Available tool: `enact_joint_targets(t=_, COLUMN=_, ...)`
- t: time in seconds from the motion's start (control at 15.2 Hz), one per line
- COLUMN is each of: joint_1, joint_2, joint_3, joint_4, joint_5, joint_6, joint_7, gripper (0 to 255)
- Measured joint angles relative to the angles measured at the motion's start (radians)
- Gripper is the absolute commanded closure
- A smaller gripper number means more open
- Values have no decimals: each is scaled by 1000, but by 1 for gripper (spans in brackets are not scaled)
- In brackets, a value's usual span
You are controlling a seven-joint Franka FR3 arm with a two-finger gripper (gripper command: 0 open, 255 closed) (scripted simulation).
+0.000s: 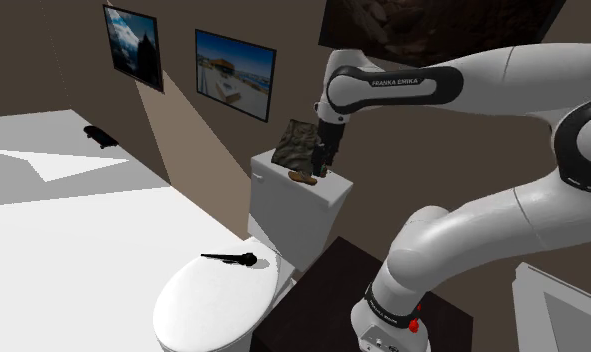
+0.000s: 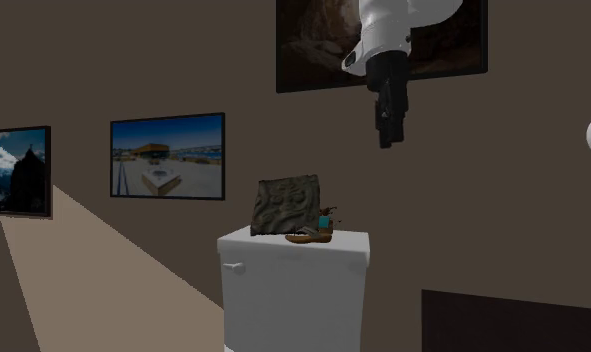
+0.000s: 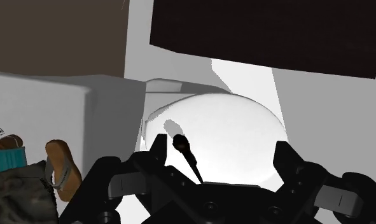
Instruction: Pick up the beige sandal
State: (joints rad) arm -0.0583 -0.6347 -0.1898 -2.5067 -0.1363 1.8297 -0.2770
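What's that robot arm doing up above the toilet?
The white arm is going after a small brown sandal lying on top of the toilet tank, beside a dark carved block. Its black gripper hangs open in the air above the toilet lid, not touching the sandal, and holds nothing yet.

Above the toilet tank [image 2: 283,275] open air is standing free, and the spread jaws are hanging in front of the tank, well apart from the tank top. The beige sandal [image 2: 310,237] is lying on that top, so the way down to it from above is lying open. Close beside and behind it a dark carved block [image 2: 286,208] is standing upright, blocking that side. The brown wall [image 2: 183,70] is closing off the space behind the tank. Lower down, a black brush [image 1: 231,259] is lying on the toilet lid [image 1: 203,305], and a dark cabinet [image 1: 328,290] is standing beside the tank, below its top.
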Motion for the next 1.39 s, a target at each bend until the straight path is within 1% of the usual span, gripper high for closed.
enact_joint_targets(t=0.4, joint_1=-25, joint_2=170, joint_3=-104, joint_4=29, joint_5=-40, joint_6=159, joint_7=-112, gripper=0)
enact_joint_targets(t=0.73, joint_1=-33, joint_2=339, joint_3=-185, joint_4=85, joint_5=-31, joint_6=286, joint_7=-213, gripper=0)
enact_joint_targets(t=0.99, joint_1=-36, joint_2=498, joint_3=-242, joint_4=167, joint_5=16, joint_6=368, joint_7=-310, gripper=0)
enact_joint_targets(t=1.19, joint_1=-41, joint_2=621, joint_3=-267, joint_4=241, joint_5=75, joint_6=416, joint_7=-384, gripper=0)
enact_joint_targets(t=1.39, joint_1=-65, joint_2=740, joint_3=-285, joint_4=318, joint_5=141, joint_6=453, joint_7=-471, gripper=0)
